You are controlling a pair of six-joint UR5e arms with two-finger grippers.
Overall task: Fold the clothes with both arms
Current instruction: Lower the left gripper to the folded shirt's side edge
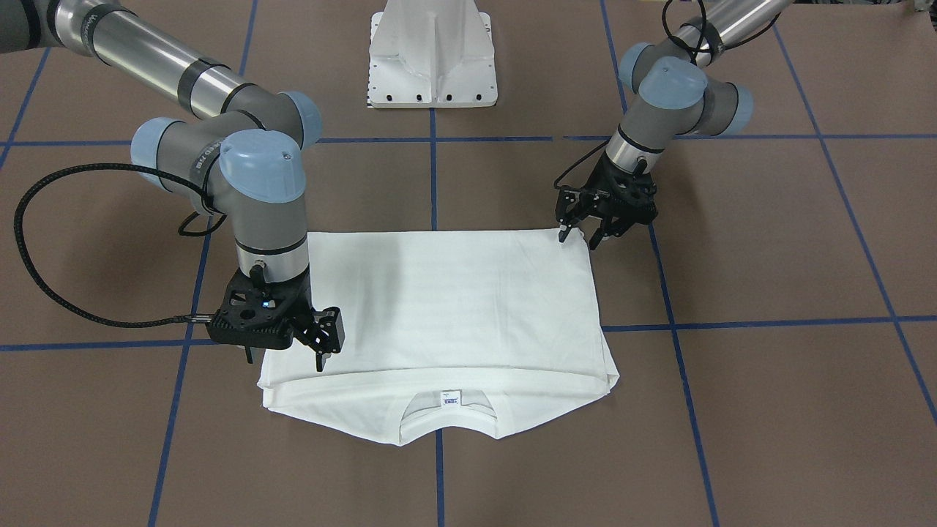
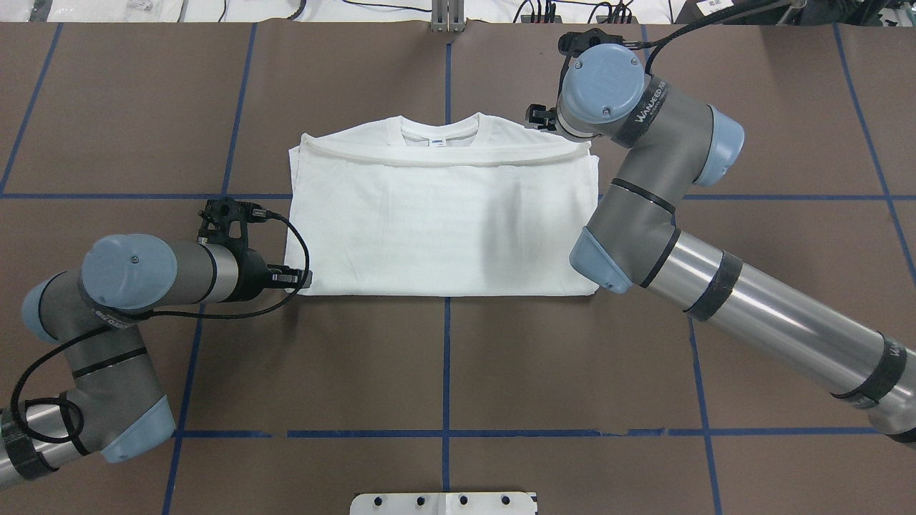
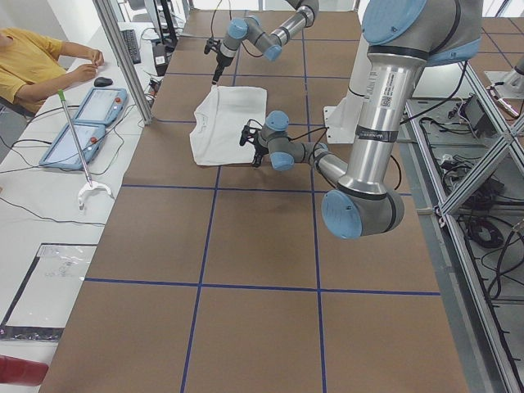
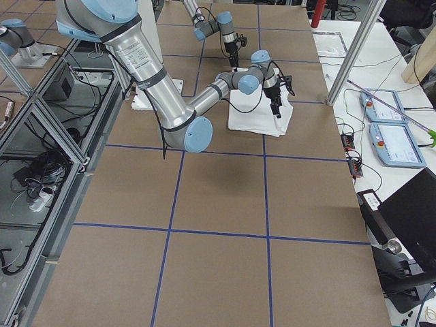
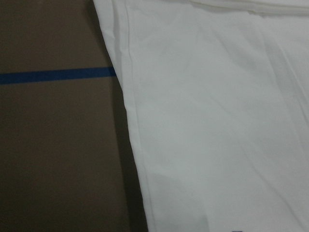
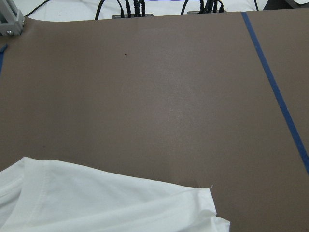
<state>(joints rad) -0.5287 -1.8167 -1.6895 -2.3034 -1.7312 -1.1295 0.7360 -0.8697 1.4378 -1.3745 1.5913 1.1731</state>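
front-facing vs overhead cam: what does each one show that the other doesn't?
Front-facing only: a clear view of the left gripper's fingers spread open at the T-shirt corner nearest the robot. It also shows the right gripper over the opposite side edge, jaw open, and the whole white pedestal.
Overhead only: cables beyond the table. In this view the right arm hides its own gripper.
Both: the folded shirt, its collar label and the blue tape grid.

Silver-grey arms (image 2: pixel 773 315), blue caps (image 2: pixel 601 71), black cables (image 1: pixel 16 223)
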